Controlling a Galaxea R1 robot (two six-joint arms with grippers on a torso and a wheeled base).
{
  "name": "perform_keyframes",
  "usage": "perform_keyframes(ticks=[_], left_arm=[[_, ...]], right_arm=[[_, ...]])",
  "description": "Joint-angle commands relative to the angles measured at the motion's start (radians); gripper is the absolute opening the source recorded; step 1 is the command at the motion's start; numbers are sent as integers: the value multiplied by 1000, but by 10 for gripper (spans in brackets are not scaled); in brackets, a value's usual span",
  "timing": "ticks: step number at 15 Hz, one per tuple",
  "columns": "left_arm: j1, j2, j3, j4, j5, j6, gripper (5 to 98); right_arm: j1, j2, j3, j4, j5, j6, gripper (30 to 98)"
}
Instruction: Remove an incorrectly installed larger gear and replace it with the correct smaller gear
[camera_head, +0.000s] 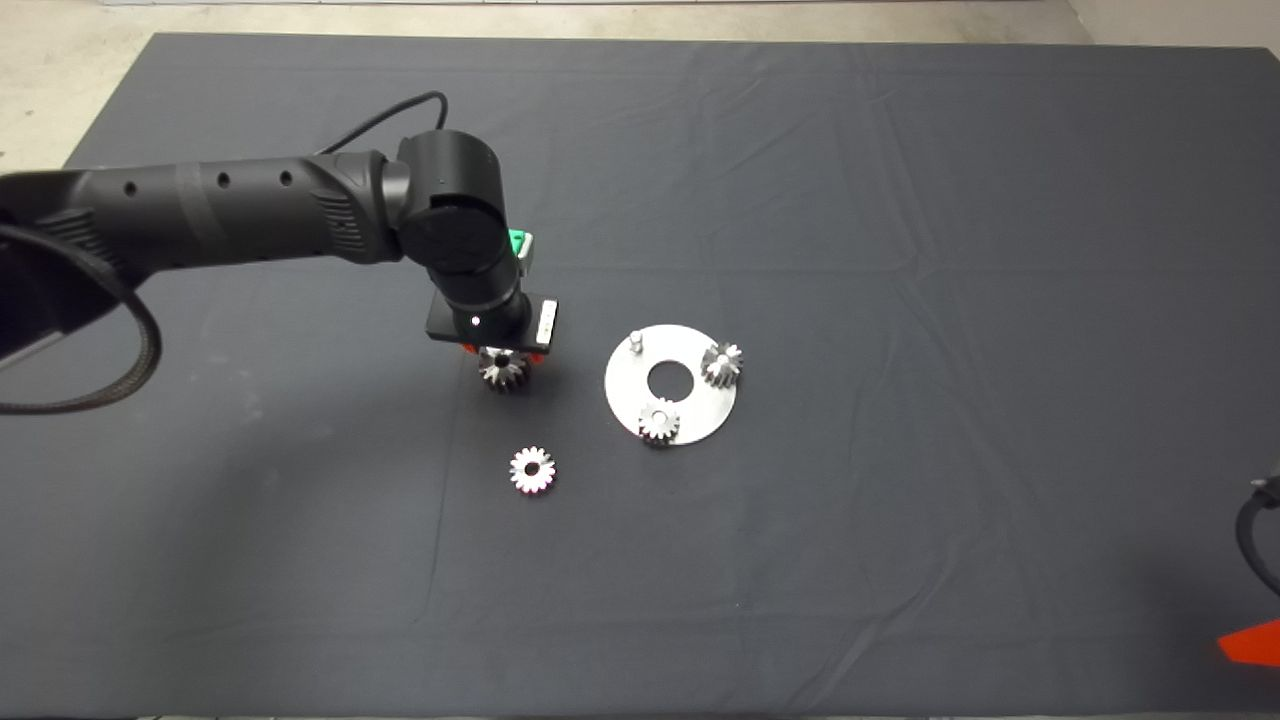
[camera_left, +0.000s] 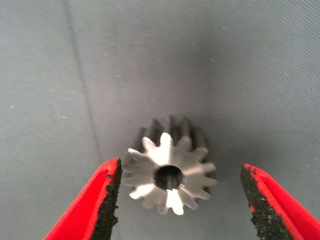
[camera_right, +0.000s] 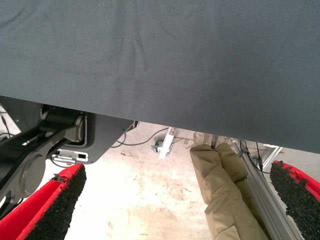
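Head view: left gripper (camera_head: 503, 352) hangs over the larger gear (camera_head: 503, 369), which lies on the dark cloth surface (camera_head: 900, 250) beside a round steel plate (camera_head: 671, 384); the smaller gear (camera_head: 532, 469) lies nearby, face shiny.
Left wrist view: jaws apart, rough black pads (camera_left: 111, 200) flanking the toothed larger gear (camera_left: 169, 167).
Right wrist view: right gripper (camera_right: 175, 205) parked past the surface edge, jaws apart; a person's leg (camera_right: 220, 190) on the floor.

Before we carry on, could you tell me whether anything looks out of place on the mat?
Yes: one peg on the round plate stands bare, and two gears lie off the plate: the larger gear below the open left gripper, the smaller gear alone.
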Motion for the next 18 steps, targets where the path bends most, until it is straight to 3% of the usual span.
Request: perform_keyframes(ticks=[1, 3, 5, 9, 13, 18], left_arm=[[-58, 4, 51, -83, 55, 0, 586], [-85, -4, 86, -122, 55, -2, 586], [-88, -18, 134, -143, 55, -13, 619], [-90, -36, 197, -217, 56, -87, 676], [-87, -70, 295, -219, 55, -170, 682], [-78, -87, 341, -204, 53, -209, 682]], right_arm=[[7, -8, 7, -23, -98, 6, 969], [7, -6, 7, -23, -98, 6, 969], [7, -3, 7, -23, -98, 6, 969], [4, 0, 7, -25, -98, 6, 969], [7, -2, 6, -27, -98, 6, 969], [7, -2, 6, -24, -99, 6, 969]])
